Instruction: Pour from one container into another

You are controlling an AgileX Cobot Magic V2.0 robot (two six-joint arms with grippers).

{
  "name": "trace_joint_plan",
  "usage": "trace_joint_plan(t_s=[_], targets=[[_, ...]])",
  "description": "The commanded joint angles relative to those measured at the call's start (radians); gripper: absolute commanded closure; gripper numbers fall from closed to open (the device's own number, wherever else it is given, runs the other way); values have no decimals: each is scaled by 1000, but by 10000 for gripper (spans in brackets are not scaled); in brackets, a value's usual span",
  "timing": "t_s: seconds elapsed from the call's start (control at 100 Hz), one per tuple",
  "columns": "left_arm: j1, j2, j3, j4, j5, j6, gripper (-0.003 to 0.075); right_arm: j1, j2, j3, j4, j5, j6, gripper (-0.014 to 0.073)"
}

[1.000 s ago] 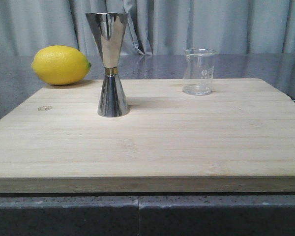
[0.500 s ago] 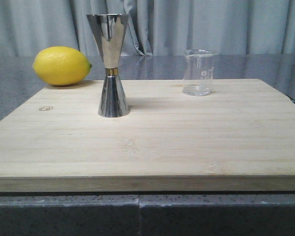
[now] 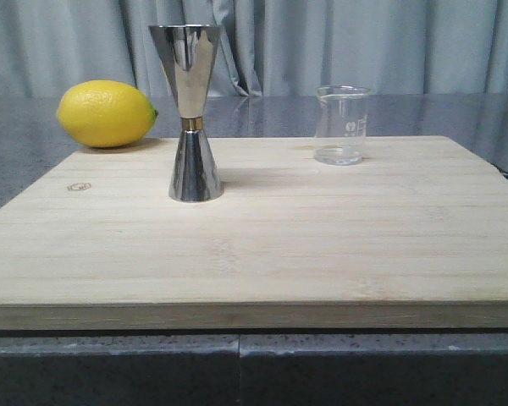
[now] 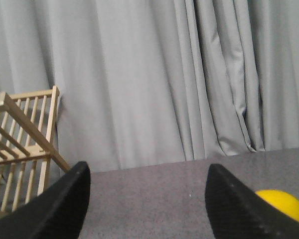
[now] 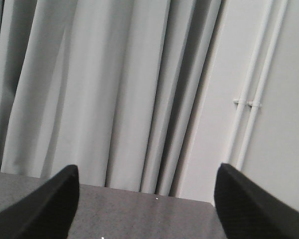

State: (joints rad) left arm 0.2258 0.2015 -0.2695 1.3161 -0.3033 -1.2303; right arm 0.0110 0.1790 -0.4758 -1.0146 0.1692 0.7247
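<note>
The small clear glass beaker (image 3: 342, 123) stands upright at the back right of the wooden board (image 3: 262, 245). The tall steel jigger (image 3: 189, 112) with a gold band at its waist stands upright at the board's back left. No arm shows in the front view. My left gripper (image 4: 148, 172) is open with nothing between its black fingers, facing the grey counter and curtain. My right gripper (image 5: 148, 172) is open as well, empty, aimed at the curtain. Neither wrist view shows the beaker or the jigger.
A yellow lemon (image 3: 106, 112) lies on the board's back left corner; the lemon (image 4: 280, 203) also peeks past the left fingers. A wooden rack (image 4: 20, 149) stands by the grey curtain (image 3: 322, 42). White pipes (image 5: 254, 94) run down a wall.
</note>
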Motion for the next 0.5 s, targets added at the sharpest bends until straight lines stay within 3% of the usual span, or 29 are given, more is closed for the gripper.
trace_joint_plan(t_s=[0.0, 0.2, 0.32, 0.49], targets=[[1, -19, 27, -16, -15, -15, 272, -8, -37, 30, 6, -34, 2, 83], [1, -31, 73, -18, -50, -17, 277, -8, -54, 123, 13, -36, 2, 120], [1, -31, 73, -18, -55, -17, 346, -8, -54, 152, 13, -46, 2, 251], [1, -31, 73, -18, -62, -17, 521, -8, -54, 166, 13, -70, 2, 475]])
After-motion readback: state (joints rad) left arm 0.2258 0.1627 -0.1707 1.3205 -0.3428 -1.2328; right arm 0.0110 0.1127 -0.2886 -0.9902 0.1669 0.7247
